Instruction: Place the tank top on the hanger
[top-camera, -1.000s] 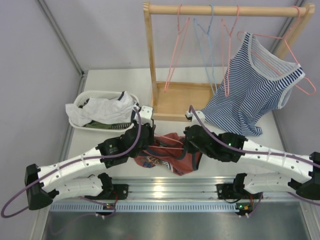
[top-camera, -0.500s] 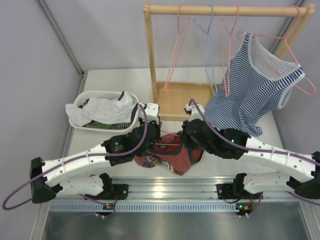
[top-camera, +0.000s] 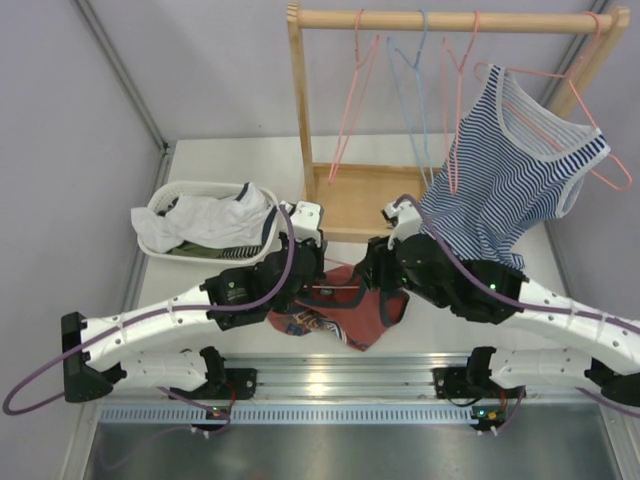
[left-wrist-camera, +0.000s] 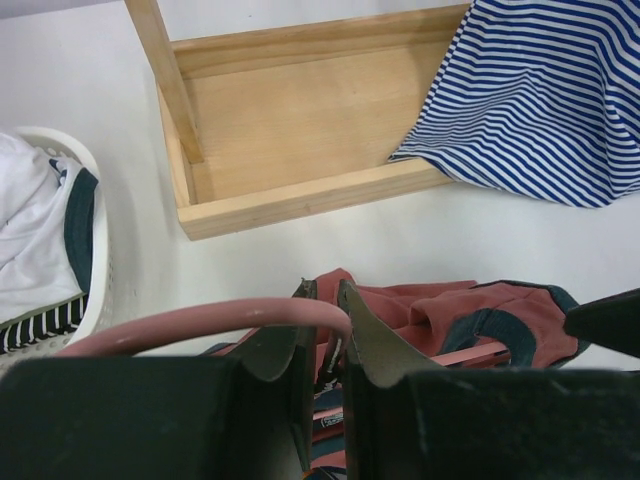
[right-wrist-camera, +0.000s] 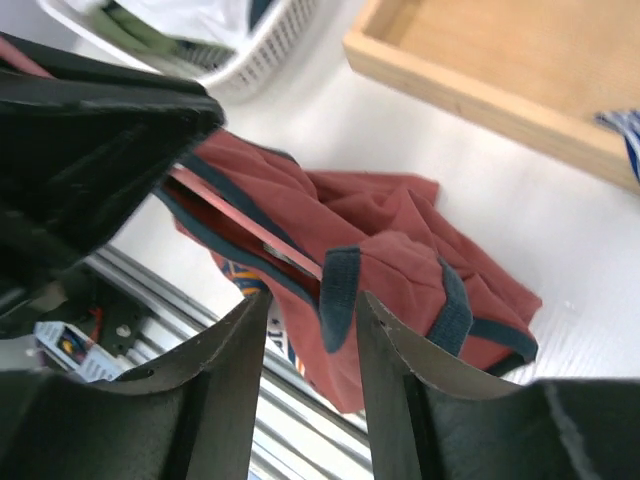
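The rust-red tank top (top-camera: 350, 312) lies bunched on the table between my two arms. The pink hanger (top-camera: 338, 292) runs through it. My left gripper (top-camera: 303, 272) is shut on the hanger's hook (left-wrist-camera: 200, 320), with the tank top (left-wrist-camera: 450, 305) just beyond the fingertips. My right gripper (top-camera: 380, 278) is open over the shirt's right side. In the right wrist view a navy strap (right-wrist-camera: 338, 290) of the tank top (right-wrist-camera: 400, 250) hangs between the spread fingers of that gripper (right-wrist-camera: 311, 297), and the hanger's bar (right-wrist-camera: 245, 225) passes under the cloth.
A wooden rack (top-camera: 350, 205) stands behind, carrying a striped tank top (top-camera: 510, 170), spare pink hangers (top-camera: 350, 100) and a light blue hanger (top-camera: 410, 90). A white basket (top-camera: 165, 200) of clothes sits at the left. An aluminium rail (top-camera: 320, 375) runs along the near edge.
Both wrists have moved away from the near edge towards the rack and closer together. The hanger and the top part of the shirt have shifted with them.
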